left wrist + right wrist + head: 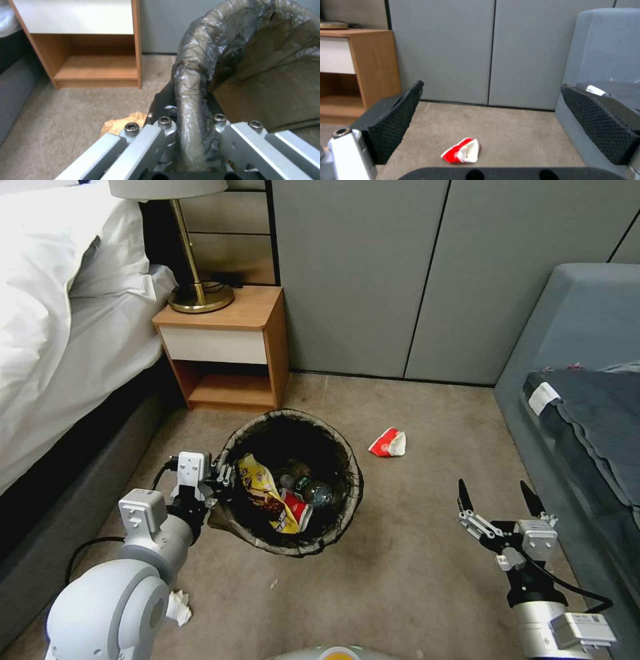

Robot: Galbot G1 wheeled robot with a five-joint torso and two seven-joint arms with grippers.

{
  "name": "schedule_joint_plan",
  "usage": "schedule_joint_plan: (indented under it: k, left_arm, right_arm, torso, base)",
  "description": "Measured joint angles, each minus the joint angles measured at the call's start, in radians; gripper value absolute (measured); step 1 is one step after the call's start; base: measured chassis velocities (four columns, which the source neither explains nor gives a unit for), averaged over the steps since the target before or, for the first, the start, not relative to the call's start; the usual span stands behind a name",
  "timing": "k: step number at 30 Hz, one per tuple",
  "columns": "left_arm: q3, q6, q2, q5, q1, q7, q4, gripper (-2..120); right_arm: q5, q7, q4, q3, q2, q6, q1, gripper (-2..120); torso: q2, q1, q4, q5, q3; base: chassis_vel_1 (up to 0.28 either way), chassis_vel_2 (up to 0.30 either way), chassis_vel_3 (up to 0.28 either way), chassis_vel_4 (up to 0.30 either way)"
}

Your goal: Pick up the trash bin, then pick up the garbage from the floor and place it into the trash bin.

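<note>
The left gripper [223, 473] is clamped on the rim of the trash bin [291, 543], at the bin's nine o'clock edge in the head view; the left wrist view shows its two sides pressed against either side of the bag-covered rim [193, 107], with no gap between them and the liner. The bin sits near the middle of the carpet [413, 580], tilted so its mouth faces the camera, and its dark bag is folded over the rim all round. Inside it lie a yellow snack bag [263, 499], a clear bottle [310, 490] and a red-and-white wrapper [298, 508], bunched together at the bottom. Another red-and-white crumpled wrapper [388, 443] lies on the carpet at about two o'clock from the bin, near it but not touching; the right wrist view shows the same wrapper [461, 151] on the floor ahead, between the two padded fingers [395, 120]. The right gripper [495, 497] hovers over the carpet at three o'clock from the bin, well apart from it, its fingers spread wide and holding nothing. A white crumpled tissue [179, 607] lies on the floor at seven o'clock from the bin, beside the left arm. A piece of brown paper [121, 123] shows on the carpet just beyond the left gripper in the left wrist view. A nightstand [227, 347] stands at eleven o'clock from the bin.
</note>
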Motion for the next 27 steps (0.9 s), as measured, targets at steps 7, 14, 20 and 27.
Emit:
schedule_joint_plan:
  k: [7,14,20,27]
  left_arm:
    - [0.0,0.0,0.0,0.0,0.002,0.0,0.0,3]
    - [0.005,0.001,0.0,0.002,0.001,0.0,-0.001,3]
    - [0.006,0.002,-0.001,0.003,-0.001,-0.001,-0.001,3]
    - [0.009,0.004,-0.003,0.006,-0.004,-0.002,-0.001,3]
  right_arm:
    - [0.001,0.001,-0.002,-0.002,-0.001,0.0,0.004,100]
    - [0.004,0.002,-0.006,-0.004,-0.008,-0.003,0.008,100]
    - [0.009,0.003,-0.01,-0.004,-0.016,-0.005,0.013,100]
    - [0.014,0.003,-0.014,-0.005,-0.02,-0.006,0.018,100]
  torso:
    - [0.0,0.0,0.0,0.0001,0.0]
    - [0.0,0.0,-0.0002,0.0003,0.0]
    - [0.0,0.0,0.0,-0.0002,0.0]
    - [0.0,0.0,-0.0002,0.0004,0.0]
  base:
    - [-0.174,0.157,0.163,-0.16]
    - [-0.163,0.163,0.163,-0.167]
    - [-0.148,0.159,0.162,-0.163]
    - [-0.161,0.16,0.167,-0.158]
